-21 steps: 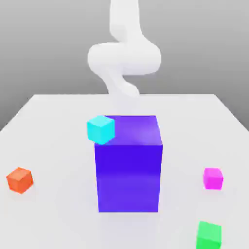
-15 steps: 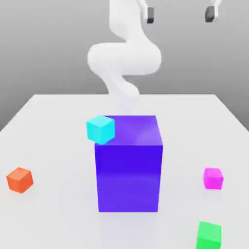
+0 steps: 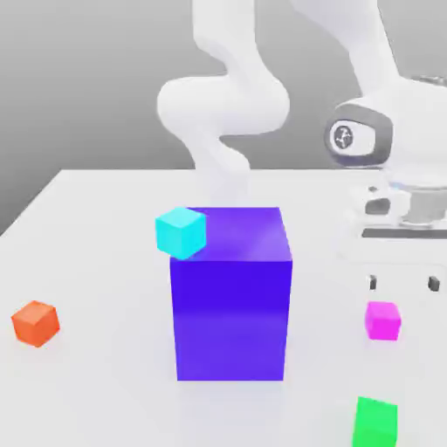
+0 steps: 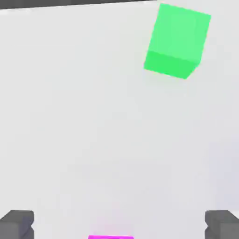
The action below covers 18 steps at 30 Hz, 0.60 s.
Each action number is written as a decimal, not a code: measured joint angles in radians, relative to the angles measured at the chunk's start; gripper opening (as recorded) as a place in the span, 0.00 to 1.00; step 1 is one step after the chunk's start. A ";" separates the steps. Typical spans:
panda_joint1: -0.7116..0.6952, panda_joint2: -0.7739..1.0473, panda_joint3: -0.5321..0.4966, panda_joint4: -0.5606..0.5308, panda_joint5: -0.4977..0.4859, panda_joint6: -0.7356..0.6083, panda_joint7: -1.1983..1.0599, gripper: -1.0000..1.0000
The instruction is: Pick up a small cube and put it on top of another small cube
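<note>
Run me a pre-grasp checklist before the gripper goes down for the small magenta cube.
1. Gripper open: ok, its fingers stand wide apart.
2. Nothing held between the fingers: ok.
3. Magenta cube resting flat on the table: ok.
4. Green cube apart from the magenta one: ok, bare table lies between them.
5. Gripper lined up over the magenta cube: cannot tell; it hangs near and above it, but exact centring is unclear.
</note>
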 joint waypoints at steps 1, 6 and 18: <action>0.013 0.030 -0.010 -0.005 -0.027 0.018 0.036 0.50; 0.130 0.151 -0.160 0.019 -0.209 0.096 0.189 0.50; 0.324 0.285 -0.398 0.058 -0.403 0.194 0.339 0.00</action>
